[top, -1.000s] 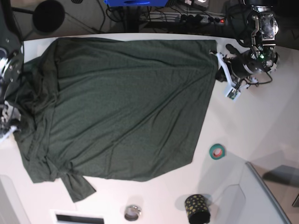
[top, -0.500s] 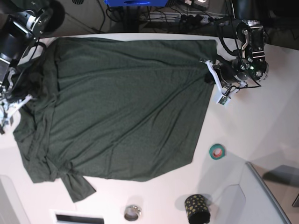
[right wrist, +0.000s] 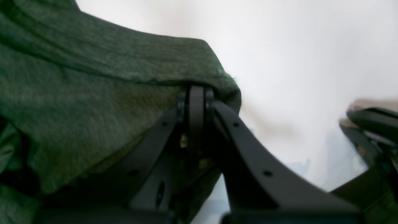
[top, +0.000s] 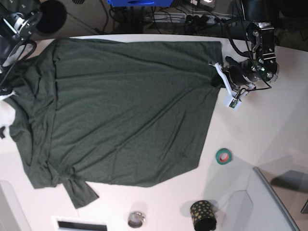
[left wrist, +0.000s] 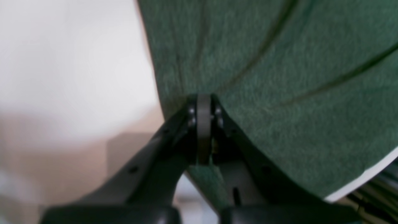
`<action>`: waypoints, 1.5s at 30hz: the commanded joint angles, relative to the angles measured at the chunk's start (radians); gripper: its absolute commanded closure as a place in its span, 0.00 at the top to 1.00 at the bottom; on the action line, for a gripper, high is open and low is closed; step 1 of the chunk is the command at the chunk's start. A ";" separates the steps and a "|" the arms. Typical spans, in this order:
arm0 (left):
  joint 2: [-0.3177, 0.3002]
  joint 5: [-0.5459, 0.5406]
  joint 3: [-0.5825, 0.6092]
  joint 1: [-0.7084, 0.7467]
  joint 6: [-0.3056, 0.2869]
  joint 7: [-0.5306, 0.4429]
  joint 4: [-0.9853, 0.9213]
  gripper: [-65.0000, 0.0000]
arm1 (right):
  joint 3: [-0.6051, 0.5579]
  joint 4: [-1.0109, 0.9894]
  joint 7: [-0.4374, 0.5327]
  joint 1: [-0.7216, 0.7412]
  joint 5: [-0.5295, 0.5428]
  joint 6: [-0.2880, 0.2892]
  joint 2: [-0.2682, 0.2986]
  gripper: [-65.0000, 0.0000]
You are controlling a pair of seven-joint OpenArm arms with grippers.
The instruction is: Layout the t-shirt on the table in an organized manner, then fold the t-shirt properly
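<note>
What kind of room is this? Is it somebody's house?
Probably not a house. It looks like a robot lab or workshop. A green t-shirt lies on a big white table with a robot arm at its side, and a power strip with tangled cables lies on the floor behind.

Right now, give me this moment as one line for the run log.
phase: layout | t-shirt: spread on table, wrinkled | left gripper: shut on hem edge | right gripper: shut on shirt edge

t-shirt (top: 125, 110): matt knit cloth | table (top: 260, 125): smooth white, slight sheen
</note>
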 commanded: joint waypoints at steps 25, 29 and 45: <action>0.057 -0.165 -0.459 0.245 -0.017 0.117 0.256 0.00 | 0.483 0.652 -0.220 -0.177 0.408 0.324 -0.285 0.46; 0.055 -0.245 -0.501 0.280 -0.017 0.143 0.258 0.00 | 0.512 0.617 -0.271 -0.235 0.542 0.332 -0.269 0.46; 0.064 -0.453 -0.501 0.369 -0.017 0.145 0.255 0.54 | 0.511 0.114 -0.366 -0.284 0.820 0.421 -0.034 0.77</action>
